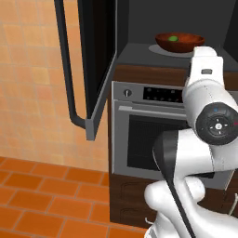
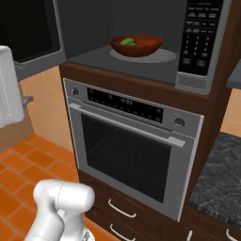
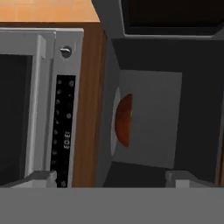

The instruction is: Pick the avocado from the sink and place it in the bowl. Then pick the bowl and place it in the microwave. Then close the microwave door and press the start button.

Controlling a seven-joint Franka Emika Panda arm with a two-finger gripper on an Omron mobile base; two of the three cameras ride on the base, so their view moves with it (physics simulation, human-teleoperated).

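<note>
Orange tiles (image 1: 28, 69) seen on the wall at the far left of the left base view. Next to them, found the microwave door (image 1: 95, 60) swung wide open, with its long dark bar handle (image 1: 67, 69) on the outer side. Further right, looked into the dark cavity of the microwave (image 1: 153, 18) and noted the bowl (image 1: 179, 42) standing inside on the pale round plate, with the avocado (image 1: 173, 39) lying in it. Below the cavity, noted the steel oven (image 1: 144, 135), door shut.

In the right base view, met the oven (image 2: 127, 155) first, then above it the bowl (image 2: 136, 45) with the avocado (image 2: 127, 42) resting toward its left side. Saw the bowl upright, on the round plate (image 2: 162, 56). To the right of the bowl, noted the black keypad (image 2: 200, 35) of the microwave, and lower right a dark speckled counter (image 2: 219, 174).

In the hand view, rolled on its side, saw the control strip (image 3: 63, 131) of the oven at left, then the bowl (image 3: 124, 120) edge-on in the cavity. Found the gripper (image 3: 113, 179) with its fingertips (image 3: 41, 177) spread wide apart and nothing between them, well apart from the bowl.
</note>
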